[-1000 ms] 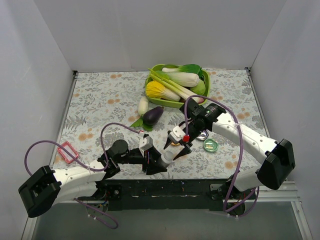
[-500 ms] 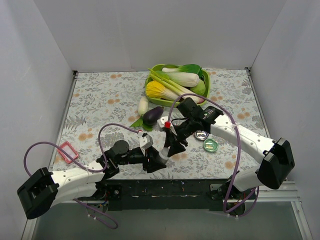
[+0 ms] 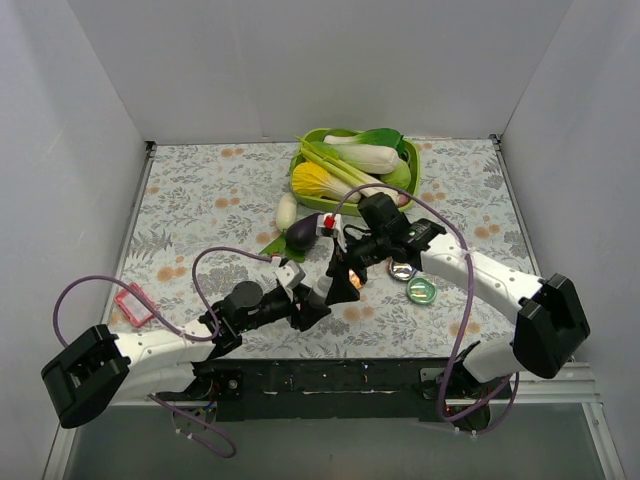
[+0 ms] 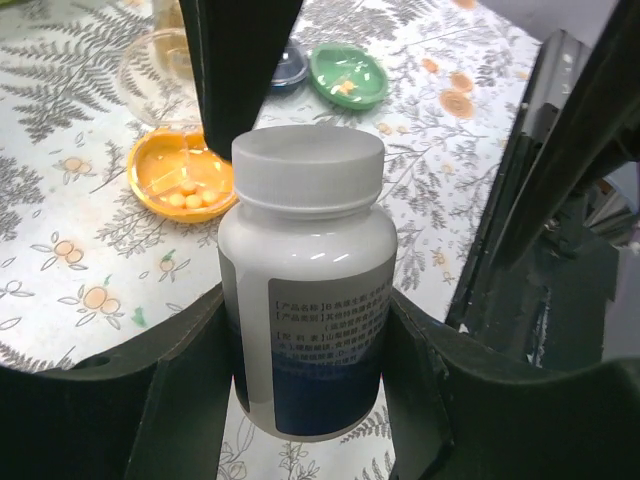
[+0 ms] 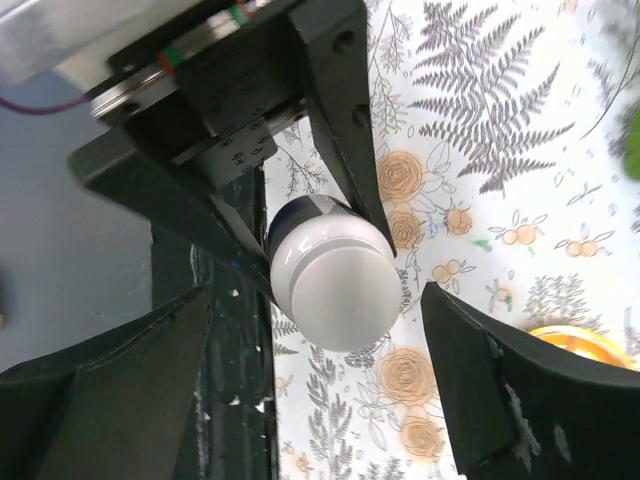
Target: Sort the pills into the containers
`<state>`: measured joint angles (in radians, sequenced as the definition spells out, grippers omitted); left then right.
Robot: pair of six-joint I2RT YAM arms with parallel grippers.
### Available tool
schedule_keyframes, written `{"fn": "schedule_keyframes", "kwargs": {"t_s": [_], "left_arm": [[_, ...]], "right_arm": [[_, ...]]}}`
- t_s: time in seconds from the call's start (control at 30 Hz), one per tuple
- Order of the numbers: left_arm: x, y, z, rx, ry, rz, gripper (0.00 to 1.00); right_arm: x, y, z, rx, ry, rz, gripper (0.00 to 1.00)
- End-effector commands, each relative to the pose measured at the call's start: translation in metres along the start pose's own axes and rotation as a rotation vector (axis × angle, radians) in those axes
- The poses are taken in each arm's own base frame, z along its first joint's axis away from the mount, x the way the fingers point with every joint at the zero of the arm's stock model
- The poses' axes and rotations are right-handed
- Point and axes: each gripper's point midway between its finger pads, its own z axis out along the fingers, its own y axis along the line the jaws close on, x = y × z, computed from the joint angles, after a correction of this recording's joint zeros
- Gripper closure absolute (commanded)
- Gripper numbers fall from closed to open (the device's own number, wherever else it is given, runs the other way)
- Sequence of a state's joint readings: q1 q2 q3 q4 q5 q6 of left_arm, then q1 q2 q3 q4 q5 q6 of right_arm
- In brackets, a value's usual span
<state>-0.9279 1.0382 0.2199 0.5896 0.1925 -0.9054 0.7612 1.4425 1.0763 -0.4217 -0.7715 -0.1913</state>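
The step in hand is judged to be screwing the cap on: the white pill bottle [image 4: 308, 290] carries its cap [image 4: 308, 165], so no further pills can be dispensed until it comes off. The left pincer [image 4: 305, 385] is pinching the bottle by its labelled body, one finger on each side, and holds it above the near part of the counter [image 4: 60, 290]. The right pincer [image 5: 320, 300] is spread wide and faces the cap end-on, with one finger to each side and clear of it. Before closing, centre the cap between the right fingers; an off-centre bite is likely to lever the bottle sideways in the left grip. Close on the cap's side wall only, not on the bottle shoulder. Turn about the bottle's long axis while the left pincer resists the twist; if the bottle turns with the cap, the grip on the body is too light. Hold the mouth no lower than the base until the cap is tight to limit spillage. The orange dish [image 4: 180, 178] lies on the counter just beyond the bottle and already contains a few small yellow pills [image 4: 192, 198]; the green dish [image 4: 348, 75] and the blue dish [image 4: 290, 68] sit further off, side by side. Avoid sweeping either arm through this group.
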Motion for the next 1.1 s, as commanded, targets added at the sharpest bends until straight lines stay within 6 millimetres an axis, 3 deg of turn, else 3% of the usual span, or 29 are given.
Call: {"fn": "schedule_keyframes", "kwargs": {"t_s": [0.0,0.03,0.13,0.17,0.2,0.3,0.77,1.07], "left_arm": [[-0.01,-0.028,-0.014,0.158,-0.085,0.053,1.0],[0.0,-0.031,-0.02,0.181,-0.069,0.044,1.0],[-0.002,-0.047,-0.03,0.257,-0.069,0.035,1.0],[-0.004,-0.05,-0.032,0.271,-0.072,0.036,1.0],[-0.005,-0.055,-0.034,0.296,-0.073,0.033,1.0],[-0.009,-0.066,-0.035,0.354,-0.063,0.032,1.0],[-0.017,-0.087,-0.029,0.478,-0.015,0.031,1.0],[-0.024,-0.089,-0.026,0.488,-0.033,0.036,1.0]], "right_arm": [[-0.036,0.032,-0.034,-0.021,-0.093,-0.364,0.05],[-0.035,0.039,-0.042,-0.027,-0.095,-0.452,0.05],[-0.018,0.052,-0.049,-0.101,-0.054,-0.633,0.04],[-0.016,0.055,-0.049,-0.141,-0.057,-0.803,0.04],[0.004,0.078,-0.054,-0.263,-0.048,-0.795,0.03],[0.018,0.091,-0.056,-0.366,-0.067,-0.928,0.04],[-0.005,0.083,-0.048,-0.361,-0.101,-0.984,0.05],[0.0,0.084,-0.035,-0.402,-0.07,-0.932,0.13]]}}
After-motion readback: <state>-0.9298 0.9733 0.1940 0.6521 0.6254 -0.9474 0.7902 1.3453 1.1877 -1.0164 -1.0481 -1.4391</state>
